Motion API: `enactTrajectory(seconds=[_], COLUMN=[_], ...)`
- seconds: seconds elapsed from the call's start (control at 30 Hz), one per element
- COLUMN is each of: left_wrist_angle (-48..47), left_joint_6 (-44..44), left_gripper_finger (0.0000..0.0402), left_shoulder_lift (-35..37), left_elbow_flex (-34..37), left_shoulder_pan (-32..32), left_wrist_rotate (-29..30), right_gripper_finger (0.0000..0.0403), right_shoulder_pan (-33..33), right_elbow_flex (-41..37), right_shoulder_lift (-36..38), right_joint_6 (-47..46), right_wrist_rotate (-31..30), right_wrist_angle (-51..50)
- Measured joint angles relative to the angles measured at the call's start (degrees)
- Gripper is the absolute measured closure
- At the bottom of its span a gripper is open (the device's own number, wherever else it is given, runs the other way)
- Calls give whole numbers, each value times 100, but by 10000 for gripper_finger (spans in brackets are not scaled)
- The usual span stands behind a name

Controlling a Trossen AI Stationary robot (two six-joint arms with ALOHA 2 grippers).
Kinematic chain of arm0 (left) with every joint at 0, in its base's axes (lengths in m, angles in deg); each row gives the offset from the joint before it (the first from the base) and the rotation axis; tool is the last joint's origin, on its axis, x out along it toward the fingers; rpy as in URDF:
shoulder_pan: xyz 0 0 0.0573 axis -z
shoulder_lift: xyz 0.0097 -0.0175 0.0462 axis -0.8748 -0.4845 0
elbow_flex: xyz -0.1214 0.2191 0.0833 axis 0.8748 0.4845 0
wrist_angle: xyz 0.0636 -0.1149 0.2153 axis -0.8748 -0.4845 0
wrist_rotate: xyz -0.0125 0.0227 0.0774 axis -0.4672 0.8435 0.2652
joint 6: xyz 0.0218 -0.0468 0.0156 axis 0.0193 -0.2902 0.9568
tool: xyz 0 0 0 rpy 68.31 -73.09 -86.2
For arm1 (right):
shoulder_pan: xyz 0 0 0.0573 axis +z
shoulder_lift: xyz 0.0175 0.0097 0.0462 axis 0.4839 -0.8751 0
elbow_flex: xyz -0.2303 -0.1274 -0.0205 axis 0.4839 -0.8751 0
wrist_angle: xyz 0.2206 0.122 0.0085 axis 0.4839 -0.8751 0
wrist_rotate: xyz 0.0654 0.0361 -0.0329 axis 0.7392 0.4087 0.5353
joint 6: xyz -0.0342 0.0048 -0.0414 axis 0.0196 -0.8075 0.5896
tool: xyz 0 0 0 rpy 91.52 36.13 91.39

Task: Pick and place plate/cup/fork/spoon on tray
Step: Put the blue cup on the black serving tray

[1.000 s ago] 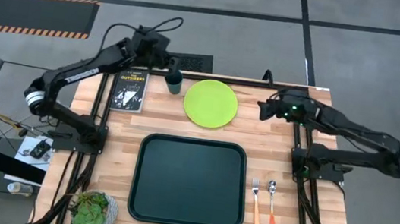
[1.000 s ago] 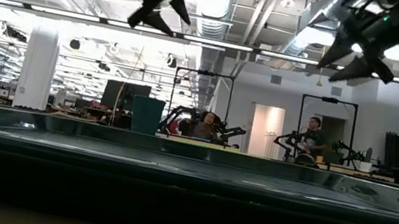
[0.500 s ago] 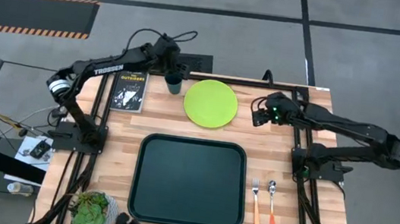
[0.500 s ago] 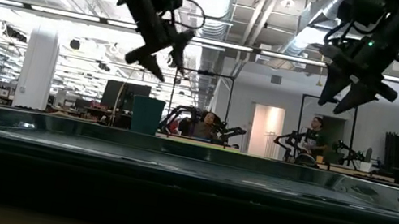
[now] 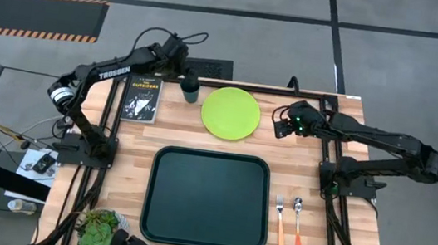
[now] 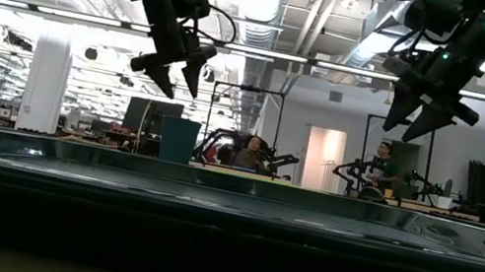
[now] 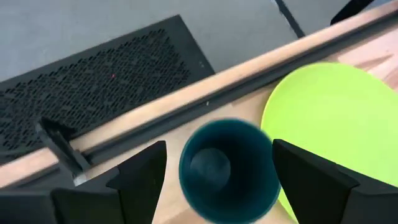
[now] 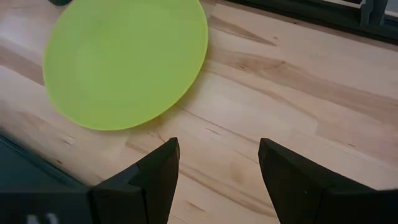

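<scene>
Left gripper (image 7: 214, 180): spread wide, holding nothing; it hangs above the cup, one dark finger on each side of the rim with a gap only on the left.
Left gripper, seen from above (image 5: 185, 70): at the table's far edge, over the cup.
Left gripper, seen from table height (image 6: 172, 72): raised in the air, fingers apart and pointing down.
Right gripper (image 8: 214, 174): fingers parted, empty, over bare wood just beside the plate's edge.
Right gripper, seen from above (image 5: 282, 126): to the right of the plate, not touching it.
Cup (image 7: 227, 168): one, dark teal, upright, mouth open upward, just beside the plate.
Plate (image 5: 230, 112): one, lime green, flat on the wood beyond the tray, apart from it.
Tray (image 5: 206, 199): one, dark green, at the middle of the table, nothing on it.
Fork (image 5: 280, 225): one, yellow-orange handle, on the wood right of the tray.
Spoon (image 5: 297, 221): one, red-orange handle, just beside the fork on its right, parallel to it.
Book (image 5: 141, 98): one, black, left of the cup.
Bowl of green leaves (image 5: 99, 229): one, at the near left corner.
</scene>
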Motion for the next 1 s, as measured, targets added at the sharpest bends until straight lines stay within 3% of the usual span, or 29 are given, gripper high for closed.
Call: enactTrajectory(seconds=[0.67,1.0], left_wrist_angle=[118,561], left_joint_6=[-231,-254], left_gripper_finger=[124,175], left_shoulder_lift=[0,0], left_elbow_flex=[640,933], left_shoulder_pan=[0,-2], left_wrist_rotate=[57,68], right_gripper_finger=[158,158], right_shoulder_pan=[0,2], right_elbow_flex=[0,0], right_shoulder_lift=[0,0], right_joint_6=[-1,-1], right_wrist_rotate=[-4,-4], right_wrist_angle=[14,14])
